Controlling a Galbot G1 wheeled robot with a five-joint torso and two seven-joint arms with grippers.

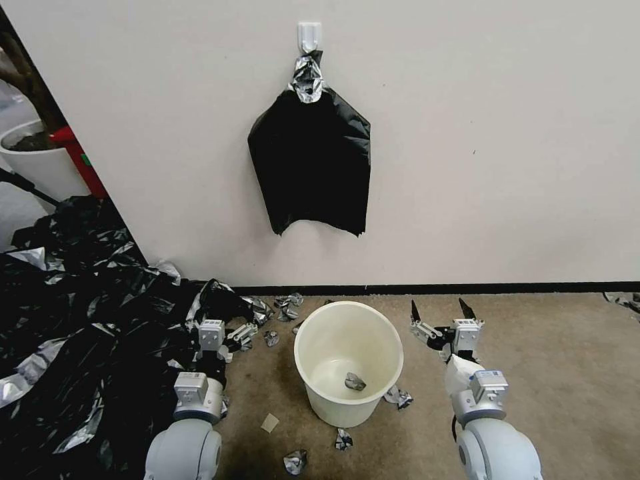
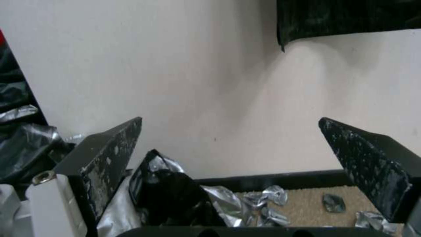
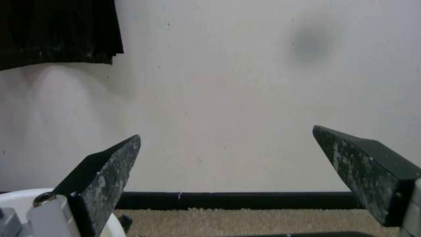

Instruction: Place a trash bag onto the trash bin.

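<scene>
Trash bag (image 1: pixel 311 160) film is seen hung flat against the wall from a white hook (image 1: pixel 309 35), its gathered neck caught there so that the body drapes free above the trash bin (image 1: pixel 348 362), which is stood on the carpet near the wall's foot, mouth up and unlined. Beside the bin toward the heap of black-and-silver sheets (image 1: pixel 73 320), the left gripper (image 1: pixel 230 330) is held low, fingers spread wide and grasping nothing. On the bin's other side the right gripper (image 1: pixel 440 312) is likewise parted and empty, apparently poised for a reach up to the bag.
</scene>
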